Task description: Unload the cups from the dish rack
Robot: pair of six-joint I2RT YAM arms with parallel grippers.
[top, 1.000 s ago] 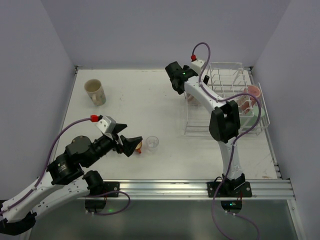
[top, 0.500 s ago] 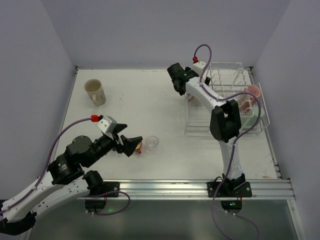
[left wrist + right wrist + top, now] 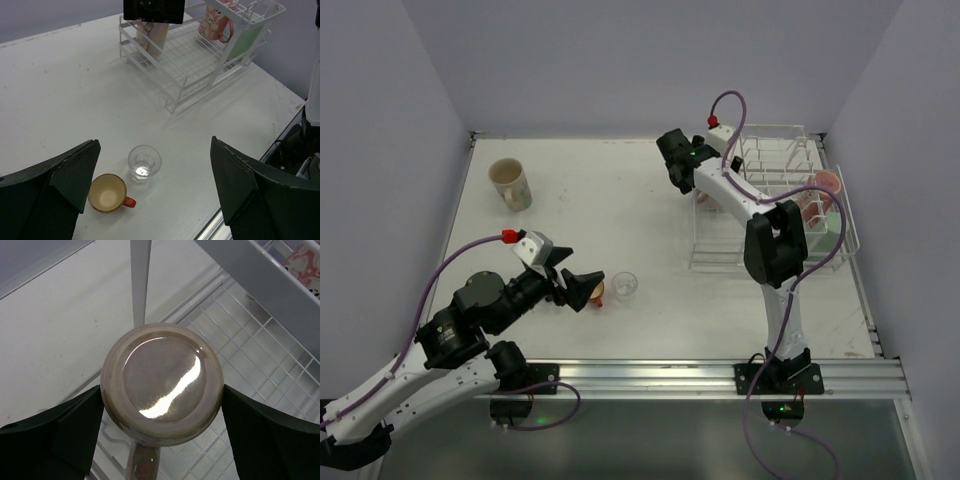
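Note:
The white dish rack stands at the right. An upside-down beige mug sits at its left end, and my right gripper is closed on it with a jaw against each side of it. A pink cup and a green tumbler are in the rack's far-right section. On the table stand an orange cup, a clear glass and a second beige mug. My left gripper is open and empty above the orange cup. No dark blue mug shows.
The right arm's upper link reaches over the rack's front. Grey walls close in the table at the back and sides. A metal rail runs along the near edge.
My right gripper has shifted slightly right and nearer, toward the rack's left end. The left arm and the cups on the table have not moved.

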